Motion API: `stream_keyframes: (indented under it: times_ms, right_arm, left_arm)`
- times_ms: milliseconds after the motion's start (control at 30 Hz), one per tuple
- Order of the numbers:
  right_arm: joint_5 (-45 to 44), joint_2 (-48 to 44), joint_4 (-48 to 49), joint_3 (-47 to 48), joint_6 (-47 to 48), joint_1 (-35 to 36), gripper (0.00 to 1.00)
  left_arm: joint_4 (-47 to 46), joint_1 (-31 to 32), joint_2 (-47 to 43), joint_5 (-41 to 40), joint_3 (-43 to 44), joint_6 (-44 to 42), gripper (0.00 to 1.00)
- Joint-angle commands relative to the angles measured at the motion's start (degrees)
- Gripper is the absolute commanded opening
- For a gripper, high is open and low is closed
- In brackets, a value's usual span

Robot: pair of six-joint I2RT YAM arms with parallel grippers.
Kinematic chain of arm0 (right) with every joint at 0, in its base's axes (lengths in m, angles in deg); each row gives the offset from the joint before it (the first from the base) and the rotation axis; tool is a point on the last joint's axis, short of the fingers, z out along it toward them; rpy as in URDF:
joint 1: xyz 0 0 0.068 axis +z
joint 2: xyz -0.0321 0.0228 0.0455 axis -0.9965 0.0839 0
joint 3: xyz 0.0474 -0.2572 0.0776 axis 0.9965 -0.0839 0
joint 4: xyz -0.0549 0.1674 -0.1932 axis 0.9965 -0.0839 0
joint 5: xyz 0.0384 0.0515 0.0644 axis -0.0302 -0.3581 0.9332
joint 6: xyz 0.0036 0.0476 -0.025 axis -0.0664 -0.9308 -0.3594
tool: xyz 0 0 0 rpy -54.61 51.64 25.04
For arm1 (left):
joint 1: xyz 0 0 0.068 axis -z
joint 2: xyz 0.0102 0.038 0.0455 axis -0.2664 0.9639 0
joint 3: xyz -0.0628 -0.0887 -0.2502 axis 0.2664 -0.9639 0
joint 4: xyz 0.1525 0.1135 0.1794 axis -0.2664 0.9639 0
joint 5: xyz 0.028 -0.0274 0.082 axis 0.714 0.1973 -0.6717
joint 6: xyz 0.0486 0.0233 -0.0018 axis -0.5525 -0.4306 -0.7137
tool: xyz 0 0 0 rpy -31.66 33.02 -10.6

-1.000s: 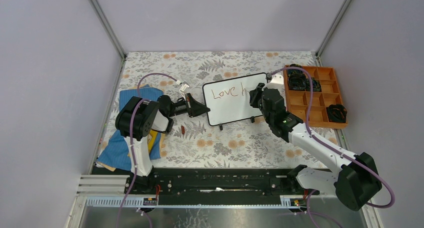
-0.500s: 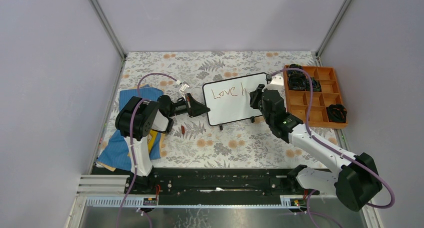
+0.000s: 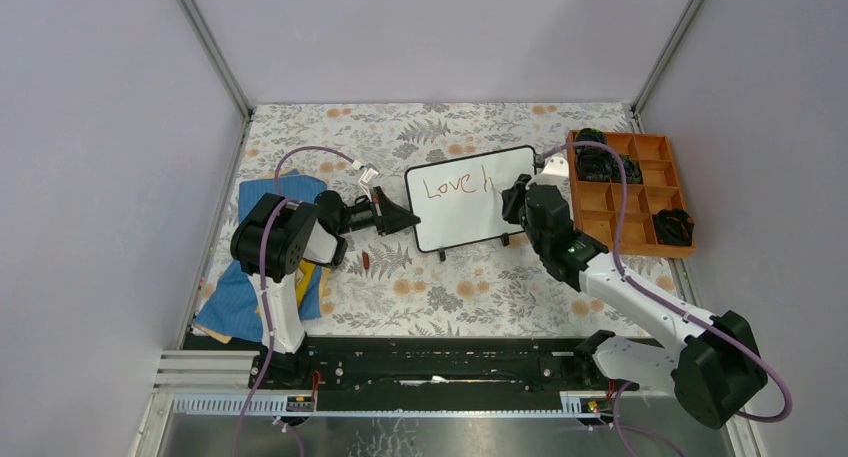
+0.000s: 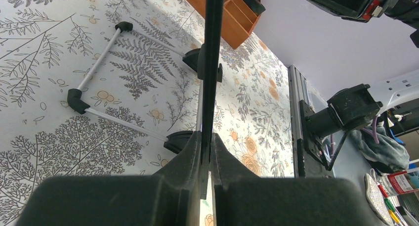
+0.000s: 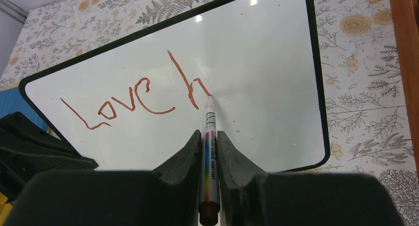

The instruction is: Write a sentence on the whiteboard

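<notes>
The whiteboard (image 3: pixel 468 209), white with a thin black frame, stands tilted mid-table. It also shows in the right wrist view (image 5: pixel 257 77) and edge-on in the left wrist view (image 4: pixel 211 63). The sentence (image 5: pixel 133 100) reads "Love h" in red-brown strokes; in the top view (image 3: pixel 455 185) it sits at the board's upper left. My left gripper (image 4: pixel 208 152) is shut on the board's left edge. My right gripper (image 5: pixel 209 142) is shut on a rainbow-striped marker (image 5: pixel 208 152), whose tip touches the board at the foot of the "h".
An orange compartment tray (image 3: pixel 655 202) with black items stands right of the board. Blue and yellow cloths (image 3: pixel 235 297) lie at the left. A small red-brown cap (image 3: pixel 366 261) lies on the floral mat before the left gripper. The board's feet (image 4: pixel 173 141) rest on the mat.
My right gripper has shifted slightly toward me and the marker has drawn on at the "h". The left gripper and board have stayed still.
</notes>
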Motion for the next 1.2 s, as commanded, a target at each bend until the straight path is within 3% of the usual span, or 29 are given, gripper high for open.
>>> stream_keyframes:
  times_ms: [0, 300, 1167]
  right_arm:
    - [-0.32, -2.85, -0.43, -0.37, -0.42, -0.18, 0.00]
    - [-1.24, -5.91, 3.23, -1.66, -1.01, -0.14, 0.00]
    - [-3.23, -0.29, 5.11, 0.57, -1.10, -0.87, 0.00]
  left_arm:
    - [3.11, 0.47, -0.78, 0.09, -0.08, -1.19, 0.00]
    - [3.26, 0.50, -0.75, 0.12, -0.08, -1.28, 0.00]
    - [4.52, 0.60, -0.93, 0.20, 0.02, -2.15, 0.00]
